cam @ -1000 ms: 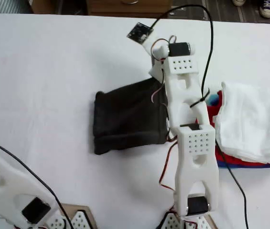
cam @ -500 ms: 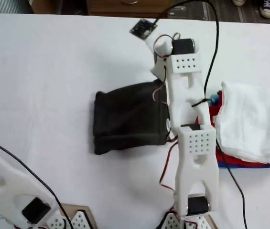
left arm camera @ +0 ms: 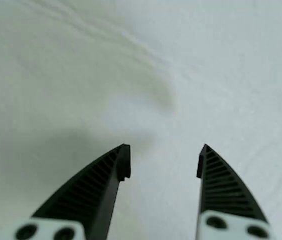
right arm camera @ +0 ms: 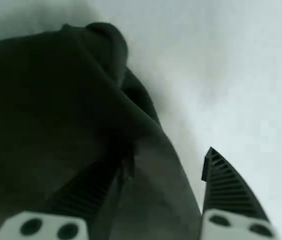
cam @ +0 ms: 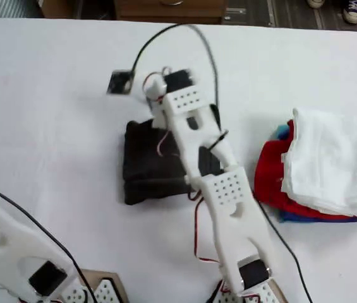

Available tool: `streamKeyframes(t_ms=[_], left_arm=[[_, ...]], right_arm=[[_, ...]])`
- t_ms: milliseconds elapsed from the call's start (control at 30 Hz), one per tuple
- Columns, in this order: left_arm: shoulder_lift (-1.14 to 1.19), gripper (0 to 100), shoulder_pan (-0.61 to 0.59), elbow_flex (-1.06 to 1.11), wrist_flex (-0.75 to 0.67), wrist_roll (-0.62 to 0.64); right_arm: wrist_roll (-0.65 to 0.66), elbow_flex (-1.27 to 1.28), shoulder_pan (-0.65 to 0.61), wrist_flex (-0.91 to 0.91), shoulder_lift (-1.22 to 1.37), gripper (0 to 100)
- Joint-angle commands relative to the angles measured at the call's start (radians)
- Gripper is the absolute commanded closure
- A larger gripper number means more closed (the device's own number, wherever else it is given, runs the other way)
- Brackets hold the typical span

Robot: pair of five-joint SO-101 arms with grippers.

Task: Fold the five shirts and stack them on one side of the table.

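Looking late-stage. On the worktop (cam: 52,95), far right side: stack (cam: 323,183) with white shirt (cam: 333,158) on top, red shirt (cam: 270,180) under it, blue edge (cam: 320,218) at the bottom, plus a light-blue scrap (cam: 282,131) peeking out beside the red. Cannot count layers for sure; guessing four in there.

Left to do: black shirt (cam: 146,165), lying mid-worktop, well apart from the stack. Folded into a rough rectangle by the look of it, one end bunched and a bit uneven. Not on the stack yet.

Right tool (right arm camera: 166,160): jaws well apart, gripping nothing. Hanging low at the shirt's edge, one finger over black cloth, the other over bare worktop. Right arm (cam: 222,189) stretched across the shirt in the high view, hiding part of it.

Left tool (left arm camera: 164,155): also wide open, empty, over bare white worktop with a faint crease. Left arm (cam: 7,252) at the near left corner, nowhere near any shirt.

Judging remaining work: maybe tidy the fold, then grab the black shirt, carry across to the right, lay on the white one. Roughly four of five done if the layer guess holds. Main risk as judged: fold opening up during the carry, or knocking the top of the stack askew on landing.
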Motion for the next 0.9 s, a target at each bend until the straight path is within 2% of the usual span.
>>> streamKeyframes(t_ms=[0,200,400,633,800,867], left_arm=[[-0.017,76,-0.006,-0.013,0.008,-0.011],[-0.017,76,-0.005,-0.013,0.008,-0.011],[-0.017,76,-0.006,-0.013,0.008,-0.011],[-0.017,76,-0.005,-0.012,0.008,-0.008],[-0.017,76,-0.005,-0.007,0.009,-0.003],[-0.017,76,-0.008,-0.007,0.011,-0.003]], right_arm=[[0.051,-0.038,-0.010,0.021,0.036,76.5],[0.121,-0.038,-0.008,0.077,0.099,76.1],[0.130,0.009,-0.018,0.091,0.047,63.7],[0.245,0.061,-0.038,0.085,-0.053,63.2],[0.241,0.124,-0.087,0.087,0.005,63.2],[0.187,0.127,-0.102,0.087,0.035,63.2]])
